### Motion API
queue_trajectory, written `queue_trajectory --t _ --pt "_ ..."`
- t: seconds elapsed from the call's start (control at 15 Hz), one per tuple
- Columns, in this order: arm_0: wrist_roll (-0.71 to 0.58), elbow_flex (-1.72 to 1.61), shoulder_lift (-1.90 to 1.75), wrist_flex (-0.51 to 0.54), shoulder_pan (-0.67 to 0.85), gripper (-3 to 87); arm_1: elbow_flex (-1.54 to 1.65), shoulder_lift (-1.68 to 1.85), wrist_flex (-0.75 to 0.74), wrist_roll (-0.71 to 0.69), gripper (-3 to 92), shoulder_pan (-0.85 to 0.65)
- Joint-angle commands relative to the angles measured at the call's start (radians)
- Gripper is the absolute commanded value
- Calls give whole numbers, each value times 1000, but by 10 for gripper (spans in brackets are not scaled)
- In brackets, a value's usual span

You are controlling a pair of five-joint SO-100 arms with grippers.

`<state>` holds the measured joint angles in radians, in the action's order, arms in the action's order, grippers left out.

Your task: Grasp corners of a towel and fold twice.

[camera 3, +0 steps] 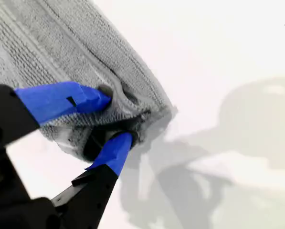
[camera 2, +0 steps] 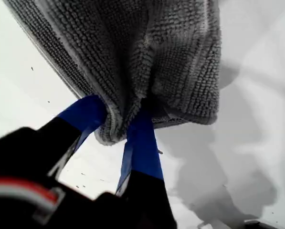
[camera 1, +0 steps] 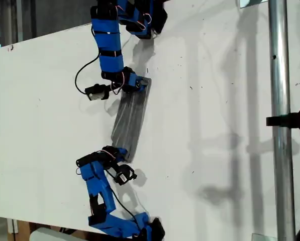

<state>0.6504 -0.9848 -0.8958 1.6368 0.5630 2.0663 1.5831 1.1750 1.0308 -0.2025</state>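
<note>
A: Fingers, 1st arm?
B: My first gripper (camera 2: 125, 119) pinched a bunched end of the towel (camera 2: 147, 62), fabric wedged btwn both fingers.
A: 2nd?
B: My second gripper (camera 3: 111, 119) clamped the towel's other end, at a corner.
A: Towel itself?
B: Narrow folded strip, stretched btwn both grippers, mid-bench (camera 1: 215, 100).

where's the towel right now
The towel lies as a narrow folded strip on the white table, left of centre in the exterior view, stretched between the two arms, each end effector pinching one end.
</note>
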Motion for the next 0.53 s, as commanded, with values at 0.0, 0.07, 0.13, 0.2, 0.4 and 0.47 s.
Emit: queue_trajectory --t 0.0,0.07,0.13,0.2,0.4,0.47 --pt "-8 15 -114 35 20 259 -21 75 75 -2 245 41" --pt "14 0 -170 44 14 274 -32 123 143 6 340 51" --pt "32 -32 -253 48 6 300 -43 189 233 37 343 60" --pt "57 -89 -376 49 2 319 -43 282 327 72 342 63" --pt "75 -319 -805 46 8 357 -25 598 584 178 340 46" --pt "92 -399 -931 48 12 355 3 704 653 222 344 31"
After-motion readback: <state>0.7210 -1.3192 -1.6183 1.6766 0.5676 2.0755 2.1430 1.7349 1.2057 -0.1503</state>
